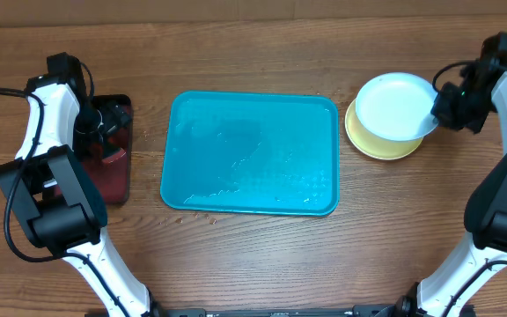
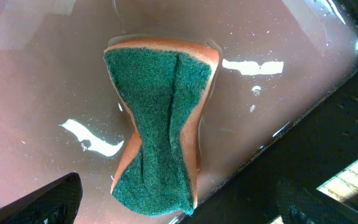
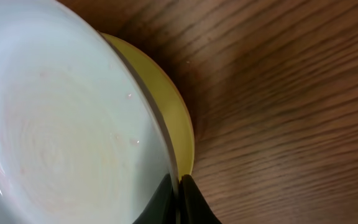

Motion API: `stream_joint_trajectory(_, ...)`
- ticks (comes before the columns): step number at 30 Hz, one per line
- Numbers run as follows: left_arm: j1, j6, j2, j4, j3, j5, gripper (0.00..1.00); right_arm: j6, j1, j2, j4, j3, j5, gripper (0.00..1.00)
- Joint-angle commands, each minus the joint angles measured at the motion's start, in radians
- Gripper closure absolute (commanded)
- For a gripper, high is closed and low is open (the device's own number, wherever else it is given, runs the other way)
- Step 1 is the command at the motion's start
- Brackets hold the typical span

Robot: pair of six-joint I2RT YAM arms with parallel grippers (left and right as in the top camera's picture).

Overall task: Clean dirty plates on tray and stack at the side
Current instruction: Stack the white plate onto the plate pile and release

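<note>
Pale plate (image 3: pixel 61 124) above yellow plate (image 3: pixel 179 134)

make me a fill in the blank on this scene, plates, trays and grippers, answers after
1. The white plate, pinched at its rim by the right gripper, sits over a lower plate coloured ___.
2. The sponge lies in the small tray, which is dark ___.
3. The left gripper hangs over the sponge with jaws ___.
4. In the overhead view both plates sit to the ___ of the turquoise tray.
Missing words: yellow; red; open; right.
</note>
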Motion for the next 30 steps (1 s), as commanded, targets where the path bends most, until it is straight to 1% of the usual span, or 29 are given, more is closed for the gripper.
stream_joint_trajectory(1,0.004,0.0,-0.001,0.001,0.017,0.011,0.0,0.034,0.001,-0.035,0.059,-0.084,-0.032,0.96)
stream_joint_trajectory(2,0.004,0.0,-0.001,0.001,0.017,0.011,0.0,0.033,0.001,-0.035,0.07,-0.097,-0.035,0.91)
stream_joint_trajectory(3,0.004,0.0,-0.001,0.001,0.017,0.011,0.0,0.033,0.004,-0.035,0.077,-0.105,-0.039,0.77)
stream_joint_trajectory(4,0.004,0.0,-0.001,0.001,0.017,0.011,0.0,0.033,0.006,-0.035,0.078,-0.108,-0.04,0.56)
stream_joint_trajectory(6,0.004,0.0,-0.001,0.001,0.017,0.011,0.0,0.033,0.008,-0.036,0.077,-0.108,-0.04,0.35)
stream_joint_trajectory(7,0.004,0.0,-0.001,0.001,0.017,0.011,0.0,0.033,0.009,-0.037,0.074,-0.108,-0.046,0.32)
stream_joint_trajectory(9,0.004,-0.001,-0.001,0.001,0.017,0.011,0.0,0.032,0.009,-0.042,0.063,-0.104,-0.071,0.28)
stream_joint_trajectory(13,0.004,0.0,-0.001,0.001,0.017,0.011,0.0,0.032,0.009,-0.096,0.035,-0.102,-0.148,0.25)
stream_joint_trajectory(15,0.004,0.0,-0.001,0.001,0.017,0.011,0.0,0.031,0.01,-0.151,0.013,-0.102,-0.159,0.23)
stream_joint_trajectory(20,0.004,0.0,-0.001,0.001,0.017,0.011,0.0,-0.014,0.024,-0.31,-0.093,-0.109,-0.162,0.23)
stream_joint_trajectory(22,0.004,0.0,-0.001,0.001,0.017,0.011,0.0,-0.021,0.041,-0.378,-0.116,-0.126,-0.162,0.19)
stream_joint_trajectory(25,0.004,0.0,-0.001,0.001,0.017,0.011,0.0,-0.028,0.088,-0.486,-0.139,-0.173,-0.161,0.18)
stream_joint_trajectory(28,0.004,0.0,-0.001,0.001,0.017,0.011,0.0,-0.028,0.145,-0.593,-0.165,-0.232,-0.129,0.13)
stream_joint_trajectory(29,0.004,0.0,-0.001,0.001,0.017,0.011,0.0,-0.027,0.161,-0.625,-0.176,-0.247,-0.12,0.0)
stream_joint_trajectory(30,0.004,0.0,-0.001,0.001,0.017,0.011,0.0,-0.027,0.177,-0.66,-0.192,-0.262,-0.12,0.0)
